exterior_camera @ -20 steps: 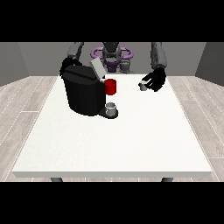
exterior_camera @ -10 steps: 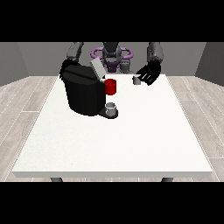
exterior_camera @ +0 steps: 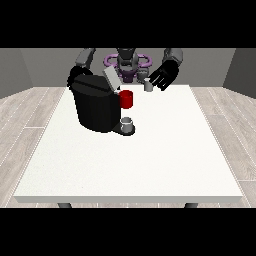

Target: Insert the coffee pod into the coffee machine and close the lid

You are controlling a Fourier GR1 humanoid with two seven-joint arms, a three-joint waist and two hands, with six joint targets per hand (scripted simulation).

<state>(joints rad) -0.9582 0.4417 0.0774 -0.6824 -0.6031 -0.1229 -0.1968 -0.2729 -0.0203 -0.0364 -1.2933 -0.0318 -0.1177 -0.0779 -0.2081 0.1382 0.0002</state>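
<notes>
The black coffee machine [exterior_camera: 96, 107] stands on the table's left half, its grey lid [exterior_camera: 110, 78] tilted up and open. A red part [exterior_camera: 126, 99] shows at its front, above a grey cup [exterior_camera: 127, 124] on the drip tray. The hand at the view's right [exterior_camera: 163, 76] is raised over the table's far edge and pinches the small grey coffee pod [exterior_camera: 148, 86] at its fingertips, to the right of the open lid. The hand at the view's left [exterior_camera: 74, 75] sits behind the machine's top corner, partly hidden.
The white table [exterior_camera: 150, 160] stretches wide towards the camera. The robot's torso with a purple ring [exterior_camera: 127, 61] stands behind the far edge. Wooden floor surrounds the table.
The hand at the view's right has lifted the coffee pod off the table and carried it up and leftwards towards the machine's open lid. The other hand and the machine have stayed still.
</notes>
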